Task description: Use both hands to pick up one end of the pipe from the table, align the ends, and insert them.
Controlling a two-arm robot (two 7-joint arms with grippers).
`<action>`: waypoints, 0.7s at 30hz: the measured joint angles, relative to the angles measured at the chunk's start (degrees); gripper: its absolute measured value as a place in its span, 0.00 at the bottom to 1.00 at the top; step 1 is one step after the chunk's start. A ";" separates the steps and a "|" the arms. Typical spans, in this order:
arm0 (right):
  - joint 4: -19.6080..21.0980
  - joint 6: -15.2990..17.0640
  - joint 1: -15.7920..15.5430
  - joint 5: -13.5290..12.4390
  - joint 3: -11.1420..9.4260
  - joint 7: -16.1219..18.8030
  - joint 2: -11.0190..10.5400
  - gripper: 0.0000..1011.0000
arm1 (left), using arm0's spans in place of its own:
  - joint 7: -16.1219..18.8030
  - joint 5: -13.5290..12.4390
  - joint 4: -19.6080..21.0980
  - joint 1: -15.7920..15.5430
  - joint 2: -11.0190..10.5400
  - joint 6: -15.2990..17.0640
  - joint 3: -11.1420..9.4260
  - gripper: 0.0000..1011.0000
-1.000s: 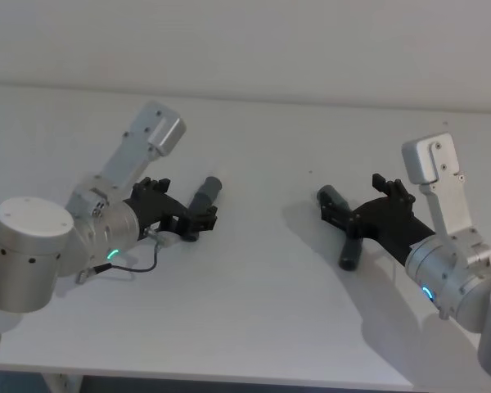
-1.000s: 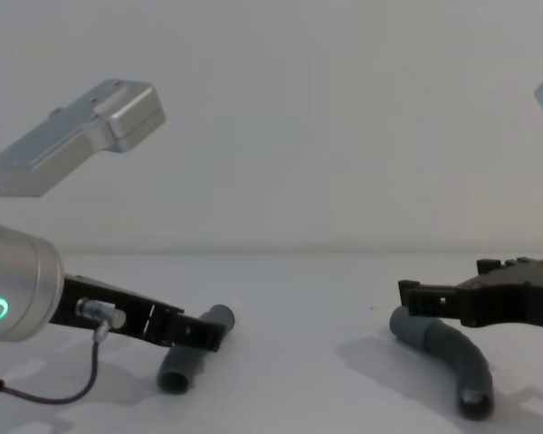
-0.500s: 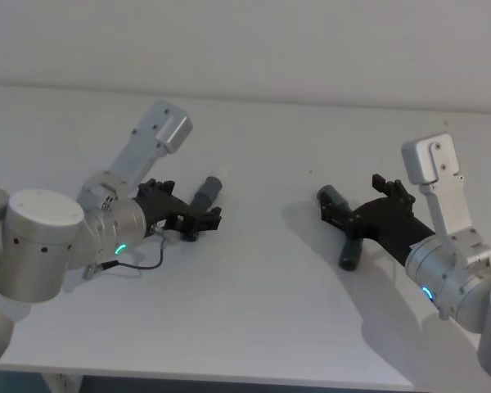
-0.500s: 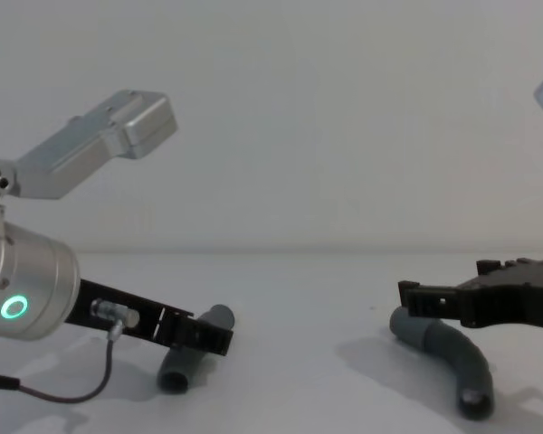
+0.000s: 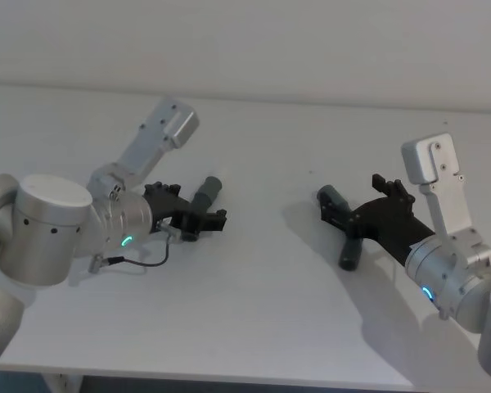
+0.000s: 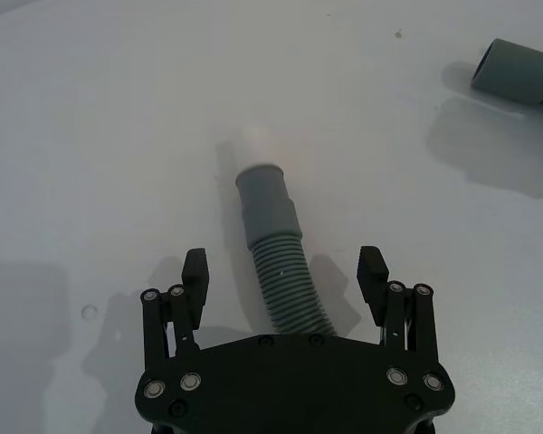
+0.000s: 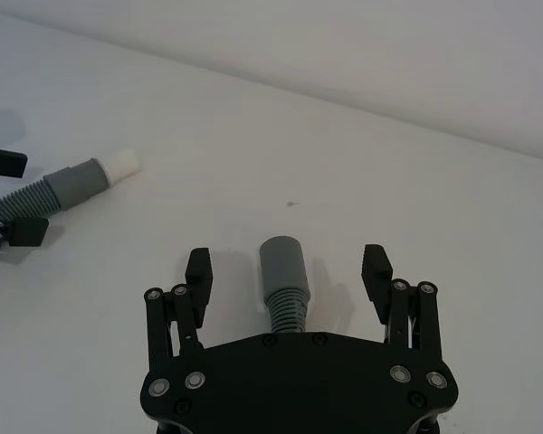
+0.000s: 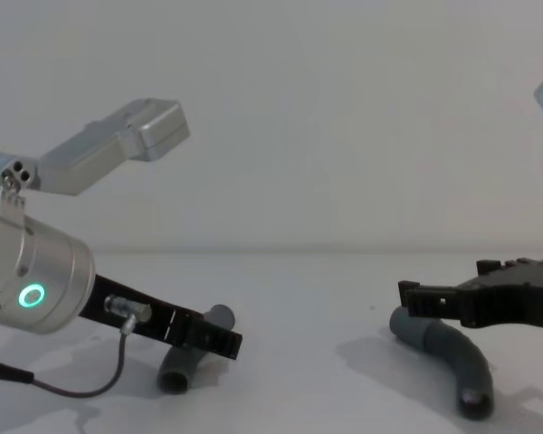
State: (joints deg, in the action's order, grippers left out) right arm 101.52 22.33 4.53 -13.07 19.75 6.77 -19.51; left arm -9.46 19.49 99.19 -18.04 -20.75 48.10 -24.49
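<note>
Risk, as I judge it: if my left fingers (image 6: 195, 276) close on the ribbed middle, not the smooth cuff, the hose may flex or roll, so the ends would meet crooked. If one finger lands first, the bent piece could pivot out across the surface. A grip too near an end would leave no cuff free to insert.

Left fingers, black plastic: spread wide, one on each side of the dark-grey bent ribbed hose piece (image 6: 285, 289), gripping nothing. Its cuff ends in a plain grey rim (image 6: 253, 143), pointing away from my wrist.

Right fingers (image 7: 198, 276): equally wide apart, flanking the second dark-grey bent hose piece (image 7: 283, 271) just behind its plain cuff, holding nothing.

Both pieces lie on the plain white surface (image 5: 254, 319), well apart.
</note>
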 joint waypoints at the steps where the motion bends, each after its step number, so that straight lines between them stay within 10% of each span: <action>1: 0.00 0.00 0.00 0.00 0.00 0.00 0.00 0.99 | -0.19 0.00 -0.22 -0.23 0.10 0.28 -0.05 0.99; 10: 0.00 0.00 0.00 0.00 0.00 0.00 0.00 0.99 | -0.86 -0.01 -1.32 -1.28 0.56 1.16 -0.31 0.96; 21: 0.00 0.00 0.00 0.00 0.00 0.00 0.00 0.99 | -1.29 -0.08 -1.95 -1.90 0.85 1.68 -0.44 0.67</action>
State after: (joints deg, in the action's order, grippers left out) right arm 101.53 22.33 4.53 -13.07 19.75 6.76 -19.51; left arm -10.75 19.41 97.24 -19.94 -19.90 49.78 -24.93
